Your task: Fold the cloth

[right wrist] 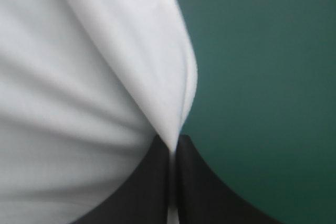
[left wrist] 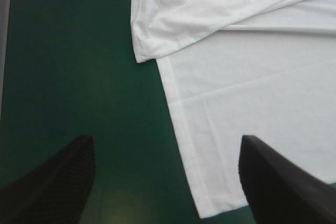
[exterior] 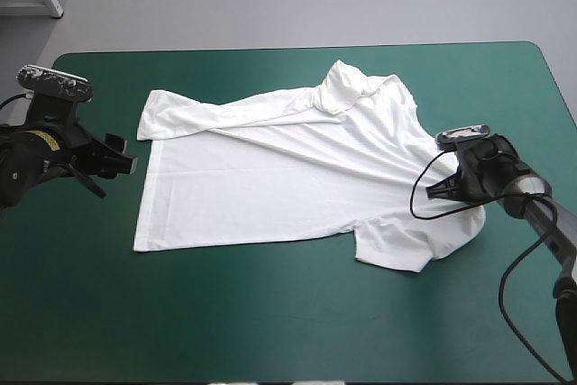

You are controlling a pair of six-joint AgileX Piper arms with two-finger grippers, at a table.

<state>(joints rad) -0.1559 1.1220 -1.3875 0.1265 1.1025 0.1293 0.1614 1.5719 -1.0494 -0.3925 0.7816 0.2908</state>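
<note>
Left gripper (exterior: 122,158) is hovering near the tabletop's left edge, fingers standing apart and grasping nothing, just beside the T-shirt (exterior: 270,178). T-shirt is lying spread across the middle of the teal-green cover (exterior: 270,313), a band of fabric doubling over along its far side. Right gripper (right wrist: 172,145) is pinching the T-shirt's right-hand edge, fingers clenched on fabric.

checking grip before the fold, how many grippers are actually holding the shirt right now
1. The right gripper is shut on the T-shirt at the side nearest the table's right edge. The left gripper is open at the opposite edge, holding nothing.
</note>
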